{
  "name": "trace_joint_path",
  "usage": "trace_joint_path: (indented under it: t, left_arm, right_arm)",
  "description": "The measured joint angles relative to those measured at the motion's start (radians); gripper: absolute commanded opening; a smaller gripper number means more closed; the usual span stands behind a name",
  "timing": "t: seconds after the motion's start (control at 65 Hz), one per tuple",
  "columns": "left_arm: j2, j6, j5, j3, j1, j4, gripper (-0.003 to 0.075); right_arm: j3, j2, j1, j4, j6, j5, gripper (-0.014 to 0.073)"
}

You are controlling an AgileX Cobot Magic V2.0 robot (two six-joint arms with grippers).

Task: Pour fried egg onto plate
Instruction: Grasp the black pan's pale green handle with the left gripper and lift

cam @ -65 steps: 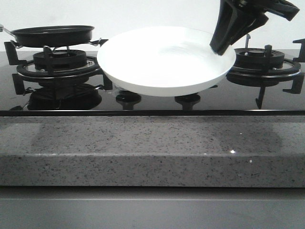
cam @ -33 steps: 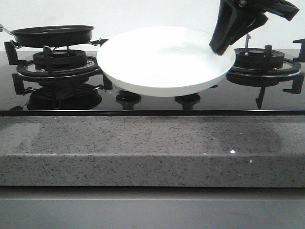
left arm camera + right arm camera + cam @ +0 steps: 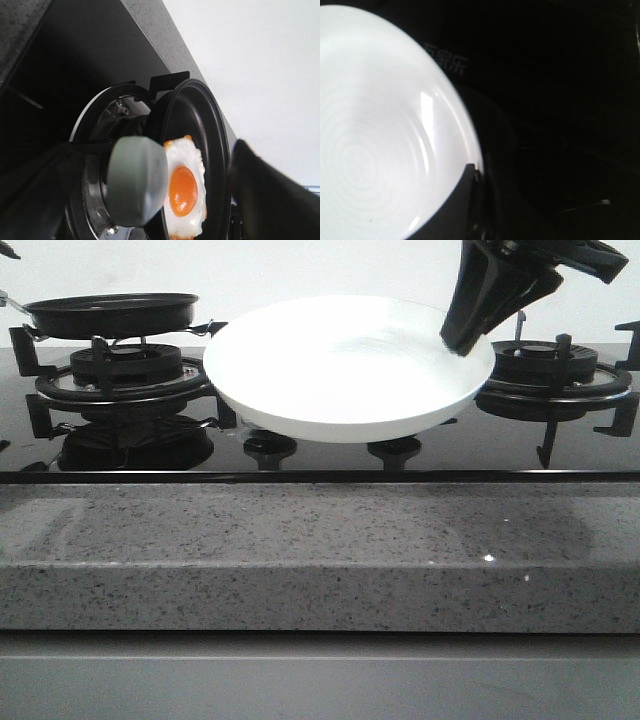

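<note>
The white plate hangs tilted above the middle of the hob. My right gripper is shut on its right rim; in the right wrist view one dark finger lies over the rim of the plate. The plate holds nothing. The black frying pan sits on the left burner grate. The fried egg lies in the pan; the pan wall hides it in the front view. My left gripper is open, its fingers either side of the pan's grey handle end. Its tip shows at the top left corner of the front view.
The black glass hob has a left burner grate and a right burner grate. Two knobs sit below the plate. A grey speckled stone counter runs along the front.
A tip of my left gripper has come into the top left corner of the front view. The plate, the right gripper and the pan have not moved.
</note>
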Motion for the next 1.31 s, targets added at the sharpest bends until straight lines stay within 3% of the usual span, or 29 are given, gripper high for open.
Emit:
trace_joint_path:
  t: [0.138, 0.215, 0.507, 0.753, 1.107, 1.307]
  left_arm:
    - [0.0, 0.0, -0.002, 0.0, 0.0, 0.0, 0.0214]
    - [0.0, 0.0, -0.005, 0.0, 0.0, 0.0, 0.0137]
    - [0.0, -0.009, -0.01, -0.004, 0.0, -0.019, -0.002]
    - [0.0, -0.007, 0.034, -0.005, 0.002, -0.069, -0.002]
    - [0.005, 0.001, 0.18, -0.005, 0.008, -0.253, -0.0019]
    - [-0.028, 0.027, 0.211, -0.005, -0.015, -0.224, -0.0019]
  right_arm:
    - [0.0, 0.0, 0.0, 0.0, 0.0, 0.0, -0.0041]
    - [0.0, 0.0, 0.0, 0.0, 0.0, 0.0, -0.0041]
    - [0.0, 0.0, 0.0, 0.0, 0.0, 0.0, -0.0041]
    - [0.0, 0.0, 0.0, 0.0, 0.0, 0.0, -0.0041]
    - [0.0, 0.0, 0.0, 0.0, 0.0, 0.0, -0.0041]
    - [0.0, 0.0, 0.0, 0.0, 0.0, 0.0, -0.0041]
